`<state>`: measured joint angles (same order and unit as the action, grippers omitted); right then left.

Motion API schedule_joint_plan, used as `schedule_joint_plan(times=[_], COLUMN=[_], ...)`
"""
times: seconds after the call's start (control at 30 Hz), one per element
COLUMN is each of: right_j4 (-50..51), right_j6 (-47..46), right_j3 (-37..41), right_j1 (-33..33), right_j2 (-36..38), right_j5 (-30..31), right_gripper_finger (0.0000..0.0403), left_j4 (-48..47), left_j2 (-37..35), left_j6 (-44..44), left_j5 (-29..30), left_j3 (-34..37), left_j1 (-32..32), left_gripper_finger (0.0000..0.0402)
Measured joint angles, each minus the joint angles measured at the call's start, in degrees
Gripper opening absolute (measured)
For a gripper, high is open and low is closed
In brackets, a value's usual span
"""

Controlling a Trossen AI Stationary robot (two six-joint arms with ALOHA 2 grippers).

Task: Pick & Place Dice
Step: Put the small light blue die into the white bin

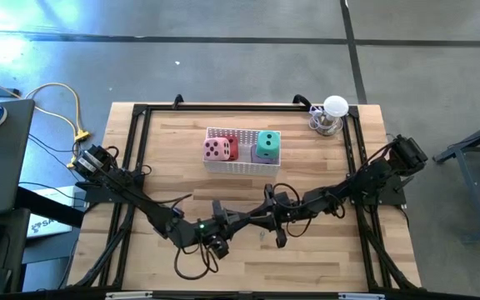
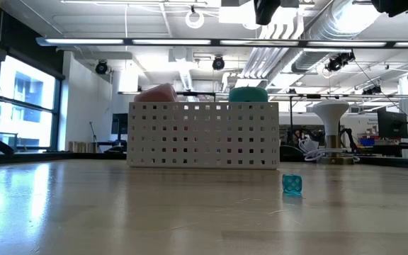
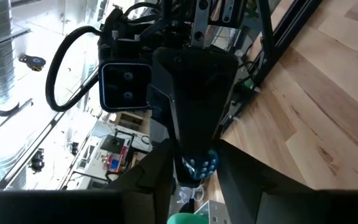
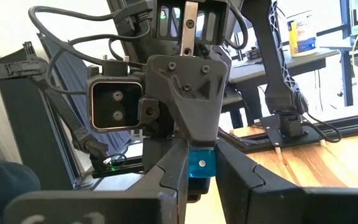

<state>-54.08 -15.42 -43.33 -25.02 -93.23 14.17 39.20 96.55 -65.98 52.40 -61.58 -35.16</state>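
Right gripper (image 4: 201, 155) is clamped on a small blue die (image 4: 201, 167), holding it up off the table. The left gripper (image 3: 194, 179) faces it tip to tip, partly open. Its fingers stand on either side of the same die and are not visibly pressing yet.

The cube looks hard, light and smooth, so it would probably slip or pivot if pinched on its corners; the free pair of flat faces is the better hold.

A second blue die (image 2: 292, 184) lies on the table below the grippers. Beyond them, the white basket (image 1: 244, 167) holds a pink die (image 1: 216, 149), a red die (image 1: 232, 147) and a green die (image 1: 267, 144). No writing is readable, only pips.
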Motion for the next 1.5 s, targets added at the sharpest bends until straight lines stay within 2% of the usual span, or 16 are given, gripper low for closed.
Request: schedule_joint_plan(times=[0.4,1.0,1.37,1.5], right_j4=[0.4,1.2,1.1,0.5], right_j6=[0.2,0.0,0.1,0.3], right_j3=[0.0,0.0,0.0,0.0], right_j1=[0.0,0.7,0.7,0.7], right_j2=[0.0,0.0,0.0,0.0], right_j5=[0.1,0.2,-2.2,-2.4], right_gripper_finger=[0.0058,0.0120,0.0122,0.0121], left_j4=[-0.2,-0.2,-0.3,-0.6], left_j2=[0.6,0.6,0.7,0.7], left_j6=[0.0,-0.1,0.0,0.0], left_j5=[0.0,-0.2,-0.5,-0.4], left_j3=[0.0,0.0,0.0,0.0], left_j1=[0.1,0.1,0.1,0.1], left_gripper_finger=[0.0095,0.0094,0.0094,0.0080])
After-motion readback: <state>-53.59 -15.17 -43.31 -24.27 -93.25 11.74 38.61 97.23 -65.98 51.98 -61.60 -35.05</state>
